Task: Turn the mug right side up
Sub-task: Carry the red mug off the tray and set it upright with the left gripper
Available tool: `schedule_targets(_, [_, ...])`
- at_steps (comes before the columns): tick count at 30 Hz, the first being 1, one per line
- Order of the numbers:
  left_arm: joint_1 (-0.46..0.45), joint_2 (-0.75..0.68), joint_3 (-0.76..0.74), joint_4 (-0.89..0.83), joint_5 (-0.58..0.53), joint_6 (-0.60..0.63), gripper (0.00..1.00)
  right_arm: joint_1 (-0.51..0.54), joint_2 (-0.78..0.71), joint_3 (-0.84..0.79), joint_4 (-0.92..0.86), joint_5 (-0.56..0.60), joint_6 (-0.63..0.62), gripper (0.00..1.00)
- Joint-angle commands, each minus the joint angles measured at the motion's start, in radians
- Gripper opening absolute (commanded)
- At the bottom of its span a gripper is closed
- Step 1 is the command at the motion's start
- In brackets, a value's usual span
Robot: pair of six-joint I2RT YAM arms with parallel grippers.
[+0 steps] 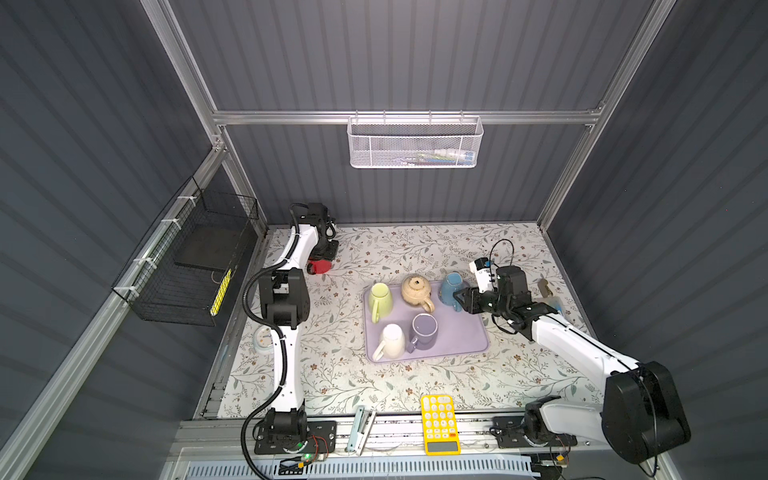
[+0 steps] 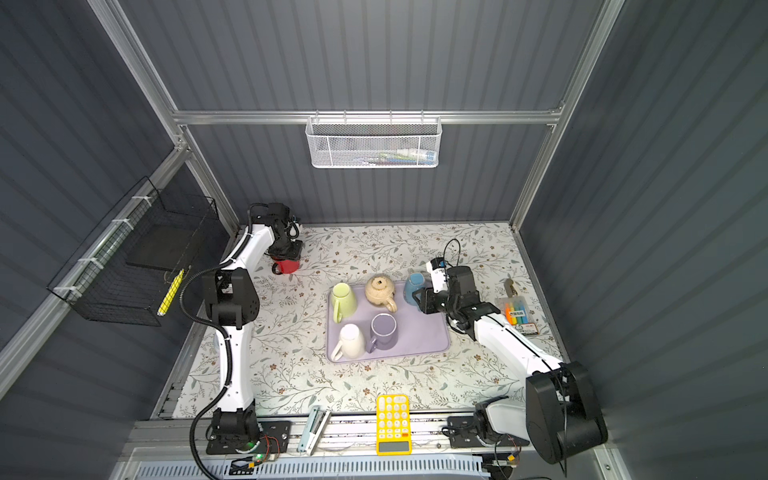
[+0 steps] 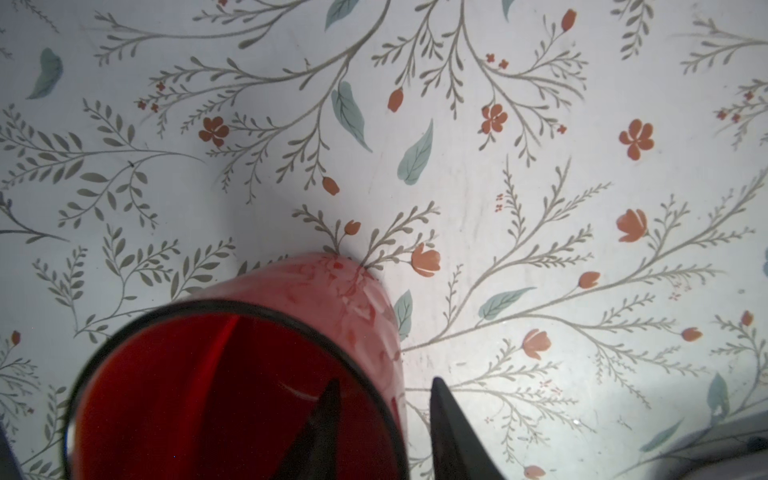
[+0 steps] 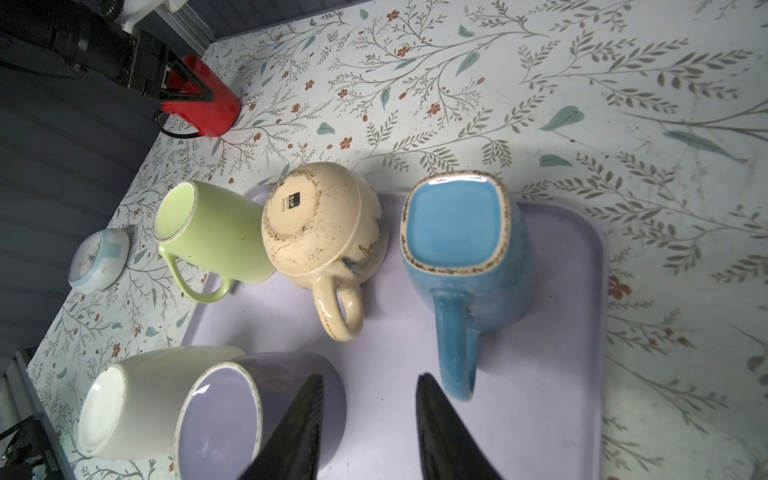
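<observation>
Broadly, the work looks nearly finished on the flowered table (image 1: 374, 390), and what remains is a clean let-go. The lilac tray (image 1: 465, 340) sits mid-table and carries several mugs, among them a blue mug (image 4: 457, 232), a beige mug (image 4: 316, 224) and a green mug (image 4: 216, 232), all standing base up. Over the tray's right side in both top views, just beside the blue mug's handle, hangs the right gripper (image 4: 368, 378). Its jaws are parted with only bare tray showing between them, so it carries nothing. Well apart from the tray, near the back left corner of the table, the left gripper (image 3: 384, 380) points down onto the red mug (image 1: 320, 266). That mug rests on the cloth, off the tray, with its mouth facing up, so I judge the turn itself done and the release to be the step in hand. One finger (image 3: 322, 436) reaches inside the mug and the other finger (image 3: 449, 436) lies outside, astride its wall. A sliver of gap shows on each side, so the pinch looks let go. The next move calls for a straight lift with both fingers clear of the wall, since a sideways drag could catch it and tip the mug.
</observation>
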Motion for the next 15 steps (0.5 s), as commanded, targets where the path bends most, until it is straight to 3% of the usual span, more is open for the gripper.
schedule_targets(1, [0.007,-0.023,0.035,-0.009,-0.005,0.003,0.41,0.006,-0.023,0.018,-0.026,0.018,-0.015,0.4])
schedule_targets(10, [0.007,-0.164,0.01,0.011,-0.016,-0.003,0.5,0.006,-0.031,0.029,-0.075,0.084,-0.054,0.4])
schedule_targets(15, [-0.006,-0.303,-0.094,0.069,0.025,-0.005,0.54,0.006,0.004,0.072,-0.146,0.105,-0.091,0.41])
